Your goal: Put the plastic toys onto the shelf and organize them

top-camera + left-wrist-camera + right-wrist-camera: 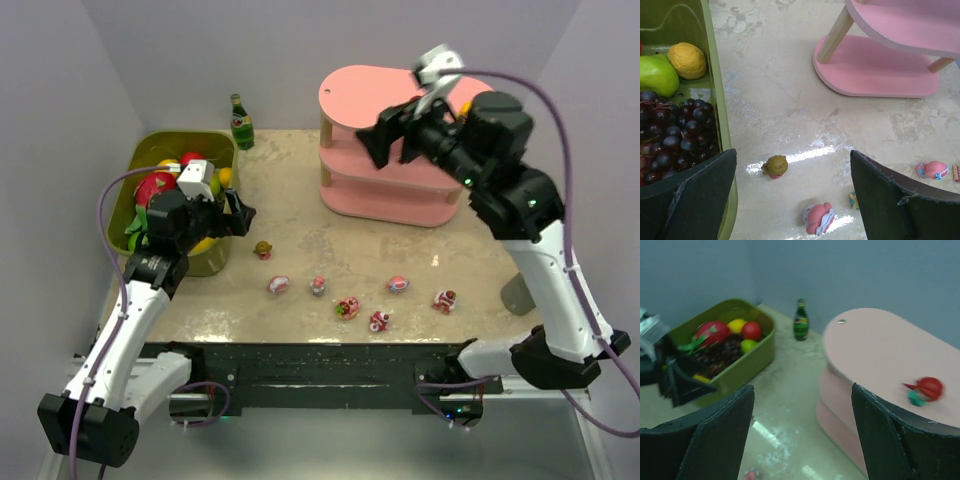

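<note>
Nearest the arm bases, the plastic toys (347, 307) lie in a loose row on the table (300, 190), seven in the overhead view, each apart from the next. The left gripper (238, 216) hovers beside the green bin (180, 136) with its fingers spread wide and nothing between them. Its wrist camera looks down on a yellow-brown toy (775, 166), with a pink toy (818, 218) a little nearer.

The step in hand seems to be the next pick. The yellow-brown toy is the natural choice for the left arm. The arm should drop straight down, centre the toy between the pads and close gently, since so small a figurine could squirt sideways. It should also stay off the bin wall.

Farther back, the right gripper (390, 140) hangs over the top board of the pink shelf (370, 95), its fingers apart and empty. A red toy (925, 389) rests on that board, blurred in the wrist view. The right arm should lift clear without brushing it. Later toys are best set beside it in a line. The green bottle (241, 122) stands at the far wall, out of the way.
</note>
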Tool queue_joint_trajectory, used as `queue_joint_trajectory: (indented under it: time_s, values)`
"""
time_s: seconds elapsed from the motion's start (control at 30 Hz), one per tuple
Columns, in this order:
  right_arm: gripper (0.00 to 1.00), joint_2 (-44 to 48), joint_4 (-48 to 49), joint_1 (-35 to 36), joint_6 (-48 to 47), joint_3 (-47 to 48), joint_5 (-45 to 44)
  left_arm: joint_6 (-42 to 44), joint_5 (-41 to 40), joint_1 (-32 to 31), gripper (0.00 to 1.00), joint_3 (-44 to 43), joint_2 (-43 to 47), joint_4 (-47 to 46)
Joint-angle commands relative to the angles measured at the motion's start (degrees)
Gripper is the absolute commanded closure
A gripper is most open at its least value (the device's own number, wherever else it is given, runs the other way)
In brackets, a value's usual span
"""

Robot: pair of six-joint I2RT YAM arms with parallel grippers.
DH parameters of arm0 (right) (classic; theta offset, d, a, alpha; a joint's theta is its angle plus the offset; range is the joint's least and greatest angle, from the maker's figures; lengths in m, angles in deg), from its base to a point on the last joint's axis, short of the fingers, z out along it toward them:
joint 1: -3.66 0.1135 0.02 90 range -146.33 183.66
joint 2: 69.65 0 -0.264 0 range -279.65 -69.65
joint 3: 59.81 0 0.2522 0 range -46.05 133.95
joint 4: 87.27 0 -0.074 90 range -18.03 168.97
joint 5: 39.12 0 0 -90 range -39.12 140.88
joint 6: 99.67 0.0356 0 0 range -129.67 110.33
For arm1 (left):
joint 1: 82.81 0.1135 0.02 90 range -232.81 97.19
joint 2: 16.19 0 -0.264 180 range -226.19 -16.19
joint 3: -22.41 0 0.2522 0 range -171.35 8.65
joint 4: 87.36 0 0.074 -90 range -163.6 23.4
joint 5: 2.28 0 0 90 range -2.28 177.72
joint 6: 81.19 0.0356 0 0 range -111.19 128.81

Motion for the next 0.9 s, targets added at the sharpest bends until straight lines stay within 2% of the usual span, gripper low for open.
queue_joint_trajectory:
  time_s: [0.0, 0.2, 0.37, 0.5, 0.53, 0.63, 0.73, 0.77, 0.87]
  values:
    - [0.18, -2.5, 1.3, 9.7, -6.1, -7.4, 4.8, -0.1, -1.5, 0.5, 0.0, -0.5, 1.6, -1.7]
    - [0.16, -4.7, 9.3, 15.2, -9.5, -20.6, 13.0, -1.3, -6.5, 0.5, 0.0, -0.6, 2.3, -0.7]
    - [0.14, -10.5, 20.4, 18.9, -12.0, -32.3, 17.4, -1.9, -10.4, 0.5, 0.0, -0.5, 4.2, -0.3]
    - [0.14, -18.8, 25.3, 18.9, -6.9, -31.9, 11.5, -2.2, -15.0, 0.5, 0.0, 0.1, 6.2, -0.4]
    - [0.14, -20.4, 28.0, 18.9, -1.5, -31.1, 6.1, -2.3, -15.5, 0.5, 0.0, 0.3, 7.0, -0.5]
    - [0.14, -25.4, 31.2, 19.1, 9.3, -29.8, 1.9, -2.2, -17.0, 0.5, 0.0, 0.8, 8.4, -1.0]
    - [0.11, -27.4, 35.3, 22.3, 13.5, -31.2, -2.4, -1.9, -17.8, 0.5, 0.0, 0.9, 8.9, -1.2]
    - [0.09, -27.9, 35.7, 23.3, 14.0, -31.1, -8.4, -1.8, -17.8, 0.5, 0.0, 0.9, 8.9, -1.2]
    - [0.09, -30.7, 36.8, 25.0, 17.1, -30.0, -12.0, -1.5, -17.3, 0.5, 0.0, 0.7, 8.5, -1.1]
